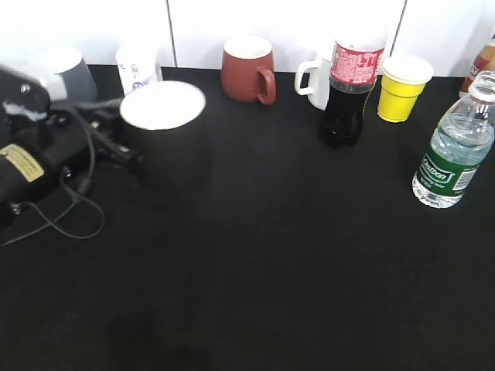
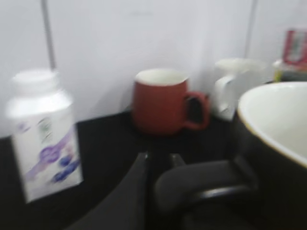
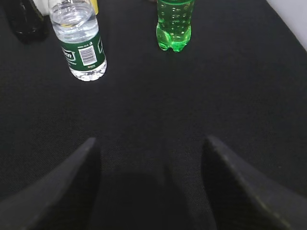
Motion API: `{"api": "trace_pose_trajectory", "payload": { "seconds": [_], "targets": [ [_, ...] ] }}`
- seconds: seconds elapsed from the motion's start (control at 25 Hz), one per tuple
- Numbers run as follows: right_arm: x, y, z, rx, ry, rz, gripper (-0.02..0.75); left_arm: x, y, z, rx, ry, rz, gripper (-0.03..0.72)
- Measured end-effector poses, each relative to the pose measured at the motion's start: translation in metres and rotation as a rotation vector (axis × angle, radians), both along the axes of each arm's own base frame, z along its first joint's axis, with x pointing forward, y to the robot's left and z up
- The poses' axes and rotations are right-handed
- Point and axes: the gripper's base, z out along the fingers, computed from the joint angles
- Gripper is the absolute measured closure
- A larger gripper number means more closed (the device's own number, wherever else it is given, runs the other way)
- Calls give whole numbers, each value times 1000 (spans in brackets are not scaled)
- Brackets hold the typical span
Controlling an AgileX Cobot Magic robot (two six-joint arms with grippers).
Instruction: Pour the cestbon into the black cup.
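Observation:
The black cup (image 1: 166, 151), white inside, is at the left of the black table. My left gripper (image 1: 116, 143) is at its left side and shut on the cup's black handle (image 2: 206, 184). In the left wrist view the fingers (image 2: 160, 160) hold the handle, with the cup (image 2: 268, 148) at the right. The cestbon (image 1: 454, 151), a clear bottle with a green label, stands upright at the far right. It also shows in the right wrist view (image 3: 81, 48). My right gripper (image 3: 151, 143) is open and empty above the bare table, well short of the bottle.
Along the back stand a grey mug (image 1: 69, 73), a white bottle (image 1: 138, 69), a dark red mug (image 1: 247, 69), a white mug (image 1: 313, 77), a cola bottle (image 1: 348, 85) and a yellow cup (image 1: 402, 89). A green bottle (image 3: 175, 26) stands near the cestbon.

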Motion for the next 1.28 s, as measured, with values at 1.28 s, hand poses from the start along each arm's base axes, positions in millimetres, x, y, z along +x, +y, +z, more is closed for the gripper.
{"api": "trace_pose_trajectory", "payload": {
  "seconds": [1.28],
  "targets": [
    [208, 38, -137, 109, 11, 329, 78, -6, -6, 12, 14, -22, -42, 622]
  ]
}}
